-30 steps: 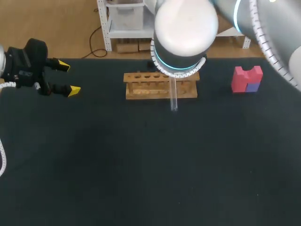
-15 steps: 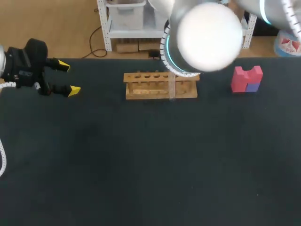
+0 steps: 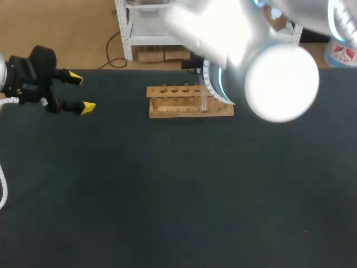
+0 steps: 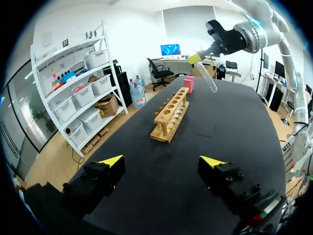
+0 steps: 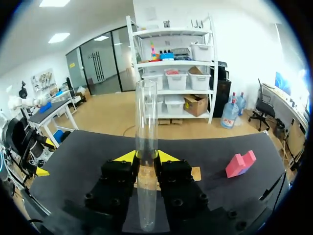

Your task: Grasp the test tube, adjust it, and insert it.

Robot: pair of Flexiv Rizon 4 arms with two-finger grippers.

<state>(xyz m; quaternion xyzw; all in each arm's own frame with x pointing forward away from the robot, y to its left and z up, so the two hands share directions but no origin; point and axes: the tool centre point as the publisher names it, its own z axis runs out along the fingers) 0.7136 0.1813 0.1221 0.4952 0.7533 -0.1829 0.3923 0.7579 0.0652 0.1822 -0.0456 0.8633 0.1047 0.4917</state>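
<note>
- Right gripper (image 5: 146, 155) pinches the test tube (image 5: 146, 112); the tube hangs tilted in the air above the far end of the wooden rack (image 4: 171, 114).
- Left gripper (image 4: 161, 164) is spread, empty, well apart.
- Advice: straighten the tube upright, centre its bottom over a hole, lower slowly.

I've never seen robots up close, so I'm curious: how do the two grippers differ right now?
The left gripper is open and empty; the right gripper is shut on a clear test tube. The left gripper sits near the left end of the table, away from the wooden rack; the right gripper is raised near the rack's right end. Both have black bodies and yellow fingertips.
</note>
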